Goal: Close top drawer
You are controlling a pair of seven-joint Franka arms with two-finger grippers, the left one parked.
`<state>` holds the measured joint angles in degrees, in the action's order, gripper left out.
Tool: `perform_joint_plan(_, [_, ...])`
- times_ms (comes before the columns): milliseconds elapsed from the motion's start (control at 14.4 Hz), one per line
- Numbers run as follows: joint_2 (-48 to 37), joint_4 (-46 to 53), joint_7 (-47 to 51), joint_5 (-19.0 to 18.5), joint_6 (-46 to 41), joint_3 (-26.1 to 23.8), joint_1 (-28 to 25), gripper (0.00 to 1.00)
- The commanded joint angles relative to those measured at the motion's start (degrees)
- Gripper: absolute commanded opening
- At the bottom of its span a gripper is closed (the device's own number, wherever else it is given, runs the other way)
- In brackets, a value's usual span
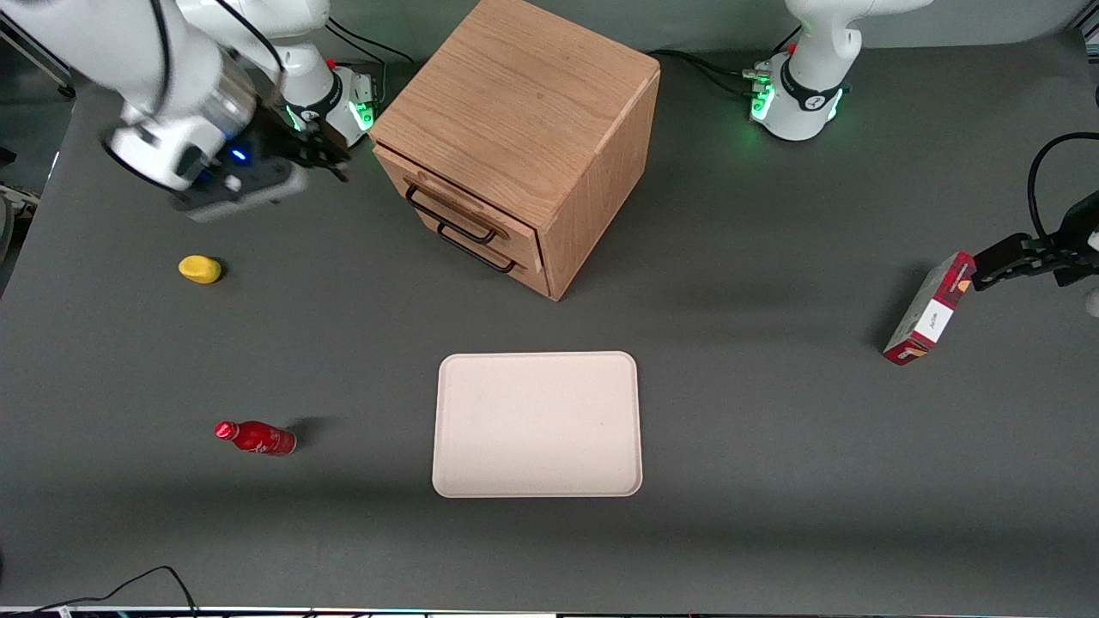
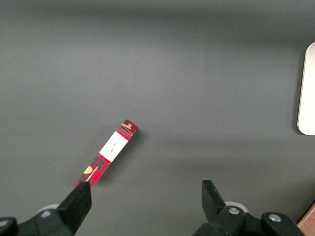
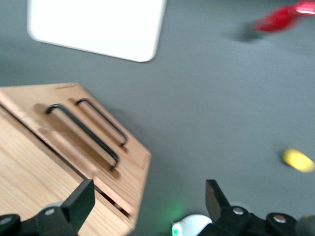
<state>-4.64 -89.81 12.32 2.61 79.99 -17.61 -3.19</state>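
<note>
Dark grey bench (image 1: 773,257), oak cabinet (image 1: 515,112) standing on it, right arm working beside it.

The jaws (image 3: 147,201) are hanging open and empty, just off the cabinet's front. The top drawer (image 1: 455,204) is sitting nearly flush, black bar handle (image 1: 448,216) facing them, probably already pushed shut. Writing on the red carton (image 1: 932,311), lying toward the parked arm's end, is too small to read.

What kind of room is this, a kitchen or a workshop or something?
Probably a robot test lab: an arm's open gripper hangs beside the top drawer of a small oak cabinet, with a tray and red bottle on a grey table.
</note>
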Motion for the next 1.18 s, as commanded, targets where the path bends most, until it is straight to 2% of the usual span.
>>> perform_joint_plan(0, [0.42,8.31,2.88,-4.19,-10.09,6.42,-0.24,1.00])
perform_joint_plan(209, [0.07,10.35,2.79,-4.11,-11.53,13.47,-0.42,1.00])
perform_joint_plan(487, [-1.59,7.38,3.23,-3.32,-9.08,14.27,-0.33,1.00])
perform_joint_plan(627, [-4.91,0.55,3.59,-2.88,-3.57,14.71,-0.24,1.00])
perform_joint_plan(766, [-9.05,-7.89,2.97,-2.79,1.99,17.34,-0.33,1.00])
perform_joint_plan(1114, [-8.37,-8.20,2.88,-2.88,3.15,18.93,-0.33,1.00])
